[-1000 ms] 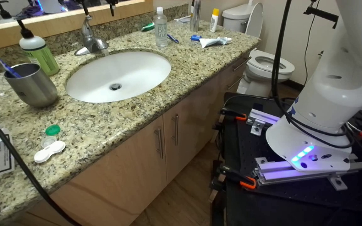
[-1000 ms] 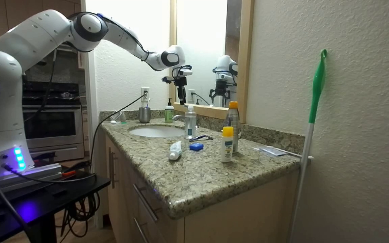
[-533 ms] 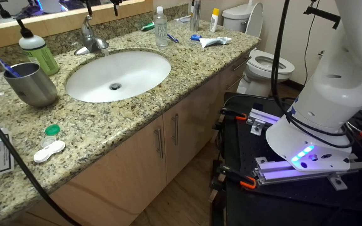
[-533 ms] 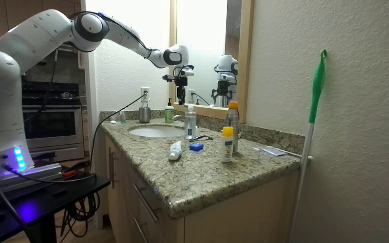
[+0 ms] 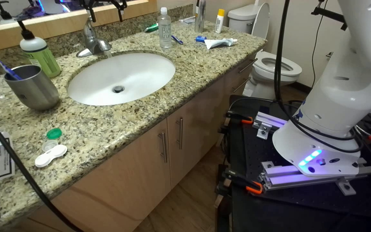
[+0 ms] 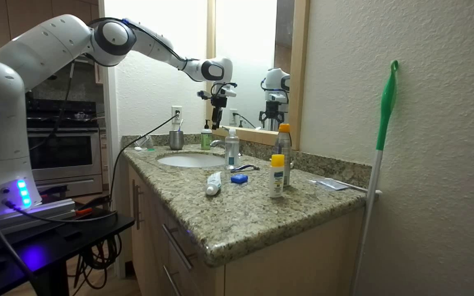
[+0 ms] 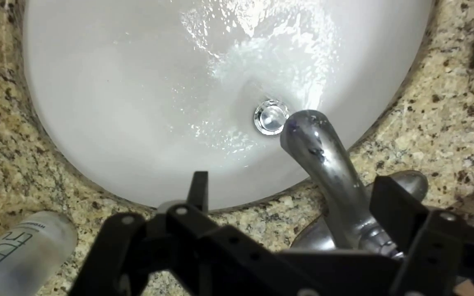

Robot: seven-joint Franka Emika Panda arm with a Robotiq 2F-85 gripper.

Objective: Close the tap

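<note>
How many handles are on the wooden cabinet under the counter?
4, in an exterior view: a left door handle, a right door handle, an upper drawer handle and a lower drawer handle. More may be hidden behind the black table.

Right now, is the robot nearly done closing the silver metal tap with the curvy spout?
Not quite. Done: the black two-fingered gripper is up by that silver metal tap. In hand, probably: finding the right spot; its jaws stand apart, and I can't tell whether it touches. Left: shutting the tap, because clear water runs into the oval white basin.
</note>
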